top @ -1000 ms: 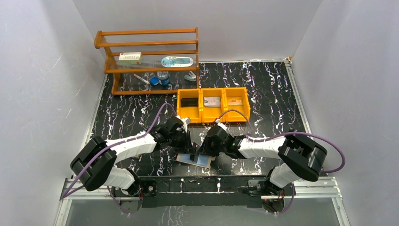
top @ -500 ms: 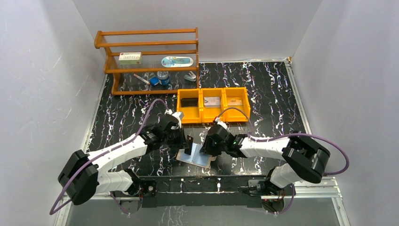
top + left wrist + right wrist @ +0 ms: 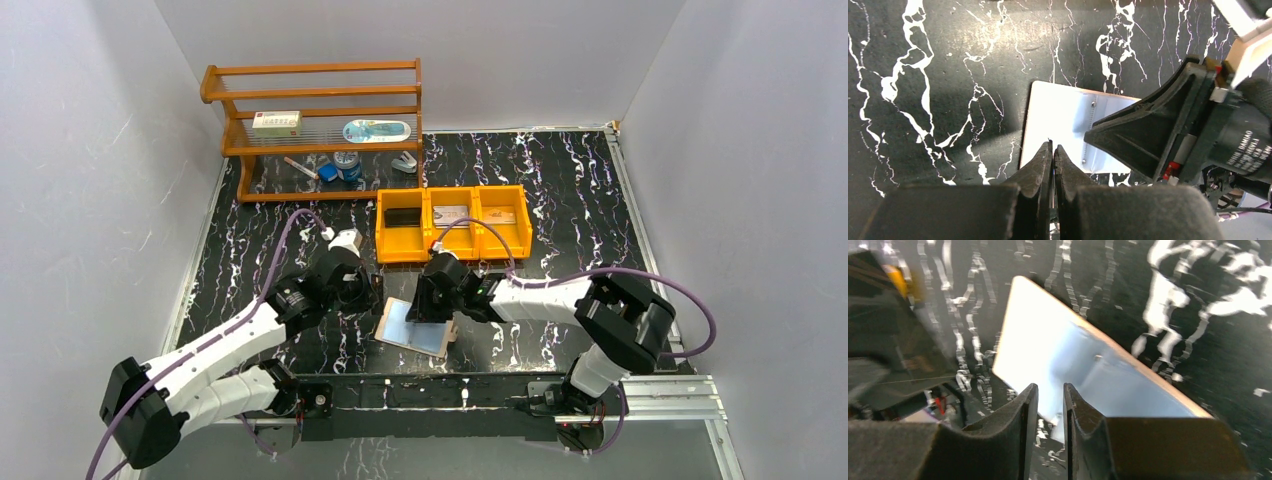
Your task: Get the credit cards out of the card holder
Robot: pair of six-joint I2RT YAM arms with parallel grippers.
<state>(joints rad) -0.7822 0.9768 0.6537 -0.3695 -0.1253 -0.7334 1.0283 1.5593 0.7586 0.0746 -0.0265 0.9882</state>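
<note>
**A:** Lying spread open on the dark marbled table [image 3: 560,200], just ahead of the arm bases, is the card holder [image 3: 413,325]. Confirm orientation.

**B:** Confirmed. The tan cover is down and the shiny bluish sleeves face up, which leaves the pockets reachable from above. Glare hides whether any pocket has a card in it.

**A:** Location of the credit cards [image 3: 450,214]?

**B:** Three show in the orange tray [image 3: 452,249] just beyond the holder, one per compartment: black left, grey middle, brownish right. That keeps each one separate and clear of the holder. I judge the task near completion.

**A:** State of the left gripper [image 3: 1053,150]?

**B:** Its fingers are pressed together with nothing visible between them. It sits at the holder's left edge. It does not touch.

**A:** And the right gripper [image 3: 1050,390]?

**B:** Its jaws stand a narrow slit apart and are empty. It hovers over the holder's far edge, aimed down at the sleeves. A slim gap suits a thin card edge.

**A:** Next action?

**B:** Judgement only: check the pockets. If a card shows, one gripper pins the holder while the other draws the card along its sleeve. The risk is that the light holder slides or folds shut.
</note>
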